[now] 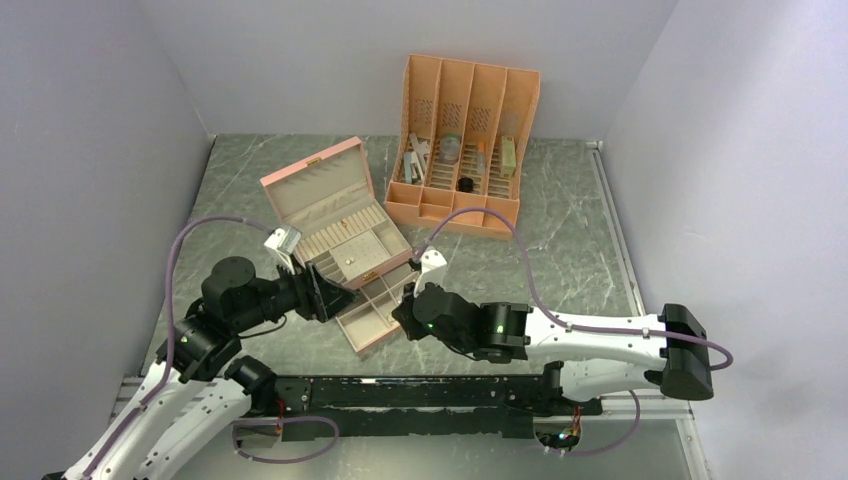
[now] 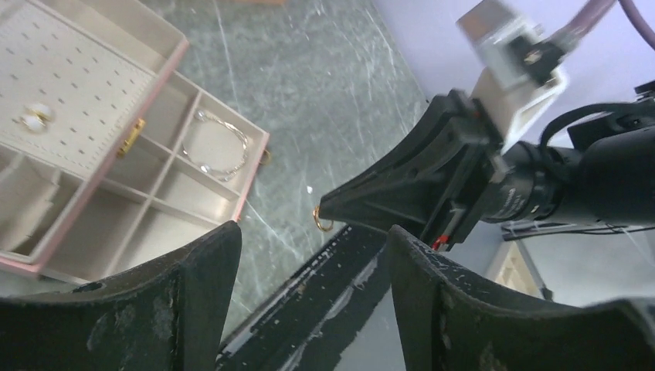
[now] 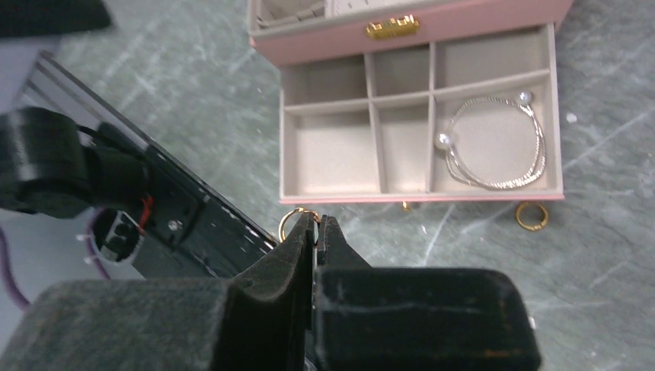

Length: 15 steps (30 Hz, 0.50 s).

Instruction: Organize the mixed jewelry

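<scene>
My right gripper (image 3: 317, 219) is shut on a small gold ring (image 3: 287, 222), held just off the front of the pink jewelry box's pulled-out drawer (image 3: 421, 195). The left wrist view shows the ring (image 2: 322, 221) at that gripper's tip. A second gold ring (image 3: 531, 216) lies on the table by the drawer front. A silver bracelet with pearls (image 3: 494, 147) lies in the drawer's right compartment. Pearl earrings (image 2: 31, 117) sit on the box's upper tray. My left gripper (image 2: 313, 236) is open and empty, facing the right gripper's tip.
The pink jewelry box (image 1: 325, 195) stands open at mid-table with its lid up. An orange slotted organizer (image 1: 465, 130) with grey and black oddments stands behind it. A black rail (image 1: 430, 395) runs along the near edge. Walls close in at left, right and rear.
</scene>
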Each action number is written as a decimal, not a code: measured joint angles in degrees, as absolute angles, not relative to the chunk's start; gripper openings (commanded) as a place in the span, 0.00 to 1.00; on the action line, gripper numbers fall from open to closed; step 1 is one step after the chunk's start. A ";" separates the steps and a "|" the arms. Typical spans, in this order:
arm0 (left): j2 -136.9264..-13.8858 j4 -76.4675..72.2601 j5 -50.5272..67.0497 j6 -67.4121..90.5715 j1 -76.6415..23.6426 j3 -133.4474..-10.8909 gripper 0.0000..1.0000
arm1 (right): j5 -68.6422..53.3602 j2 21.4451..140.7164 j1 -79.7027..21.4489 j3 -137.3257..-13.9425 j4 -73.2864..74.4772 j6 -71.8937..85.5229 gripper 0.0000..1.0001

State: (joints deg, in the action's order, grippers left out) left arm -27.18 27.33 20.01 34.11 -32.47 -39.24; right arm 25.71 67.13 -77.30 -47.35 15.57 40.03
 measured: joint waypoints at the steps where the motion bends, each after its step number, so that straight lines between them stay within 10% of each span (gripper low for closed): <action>1: -26.98 26.83 20.97 35.51 -32.45 -38.26 0.71 | 26.04 66.89 -77.41 -47.35 14.61 40.01 0.00; 15: -25.43 14.61 29.95 55.79 -32.45 -26.37 0.57 | 30.85 65.56 -79.70 -47.35 2.33 38.02 0.00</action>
